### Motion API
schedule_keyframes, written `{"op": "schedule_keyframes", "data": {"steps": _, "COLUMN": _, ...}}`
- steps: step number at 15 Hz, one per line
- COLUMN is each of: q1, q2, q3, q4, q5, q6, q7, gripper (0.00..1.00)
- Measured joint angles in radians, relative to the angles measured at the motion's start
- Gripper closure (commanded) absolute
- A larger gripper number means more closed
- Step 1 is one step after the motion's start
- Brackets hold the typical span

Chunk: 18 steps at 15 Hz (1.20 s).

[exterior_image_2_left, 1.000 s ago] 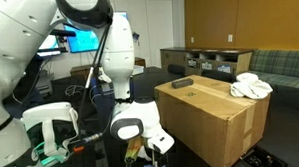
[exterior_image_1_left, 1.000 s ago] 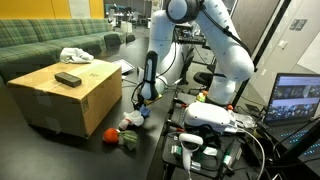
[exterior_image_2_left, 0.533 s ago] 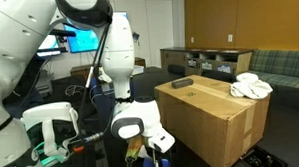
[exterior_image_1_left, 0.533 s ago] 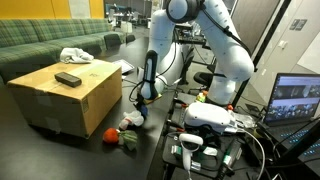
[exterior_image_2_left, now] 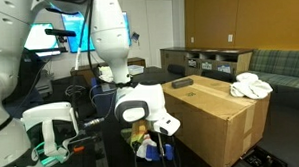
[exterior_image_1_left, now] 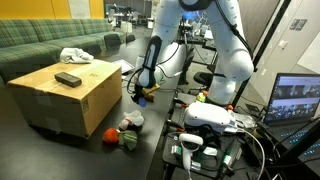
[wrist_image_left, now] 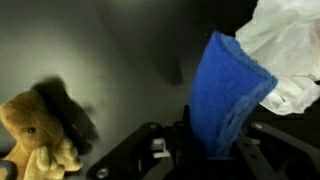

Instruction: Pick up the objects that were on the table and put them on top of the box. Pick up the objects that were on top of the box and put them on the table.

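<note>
Gripper (wrist_image_left: pixel 213 150) pinching a blue sponge (wrist_image_left: pixel 230 85), held above the dark table (wrist_image_left: pixel 120 50). Brown plush toy (wrist_image_left: pixel 35 140) lies on the table. Crumpled white item (wrist_image_left: pixel 290 45) sits just beside the sponge.

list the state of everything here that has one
gripper: shut on the blue sponge
blue sponge: pinched in the gripper, off the table
cardboard box: closed
white cloth: crumpled on top of the cardboard box
black object: flat on top of the cardboard box
plush bear: on the table, untouched
red ball: on the table beside the cardboard box
</note>
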Motion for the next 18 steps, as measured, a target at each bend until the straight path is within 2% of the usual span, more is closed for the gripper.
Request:
{"op": "schedule_keyframes", "data": {"steps": 7, "q1": 0.01, "q2": -0.304, "q3": -0.026, "q4": -0.008, "q5": -0.105, "q6": -0.199, "q7": -0.011, "gripper": 0.97}}
{"op": "schedule_keyframes", "data": {"steps": 10, "q1": 0.05, "q2": -0.381, "q3": -0.028, "q4": 0.02, "q5": -0.193, "q6": -0.224, "q7": 0.068, "gripper": 0.97}}
{"op": "schedule_keyframes", "data": {"steps": 14, "q1": 0.133, "q2": -0.394, "q3": -0.023, "q4": 0.109, "q5": -0.308, "q6": -0.236, "q7": 0.237, "gripper": 0.97}}
{"op": "schedule_keyframes", "data": {"steps": 18, "q1": 0.199, "q2": -0.34, "q3": -0.026, "q4": 0.223, "q5": -0.389, "q6": -0.243, "q7": 0.349, "gripper": 0.97}}
